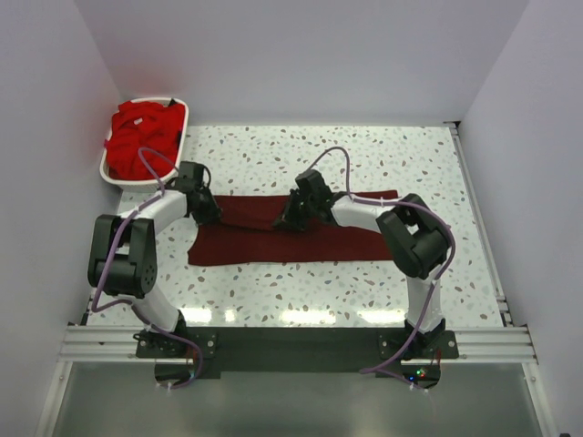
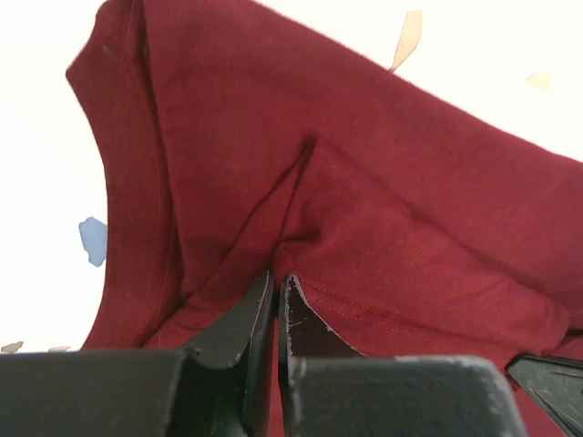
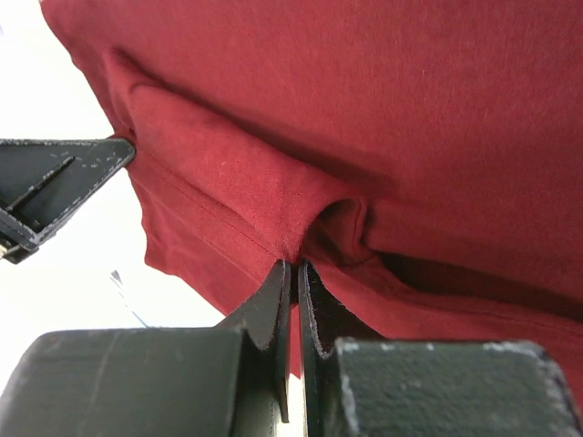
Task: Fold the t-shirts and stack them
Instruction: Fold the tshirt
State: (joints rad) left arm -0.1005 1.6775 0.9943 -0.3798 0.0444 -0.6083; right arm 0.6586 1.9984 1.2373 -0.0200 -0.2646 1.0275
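A dark maroon t-shirt [image 1: 273,238] lies spread across the middle of the table, its far edge folded over. My left gripper [image 1: 208,215] is shut on a pinch of that cloth [image 2: 383,237] at the shirt's left end. My right gripper [image 1: 290,218] is shut on a fold of the same shirt [image 3: 301,196] near its far middle edge. In both wrist views the jaws meet with a thin ridge of maroon fabric between the tips. Bright red t-shirts [image 1: 141,138] are piled in the basket at the far left.
A white slotted basket [image 1: 111,175] stands at the far left corner against the wall. The speckled tabletop [image 1: 364,291] is walled on the left, right and back. A metal rail [image 1: 291,341] runs along the near edge by the arm bases.
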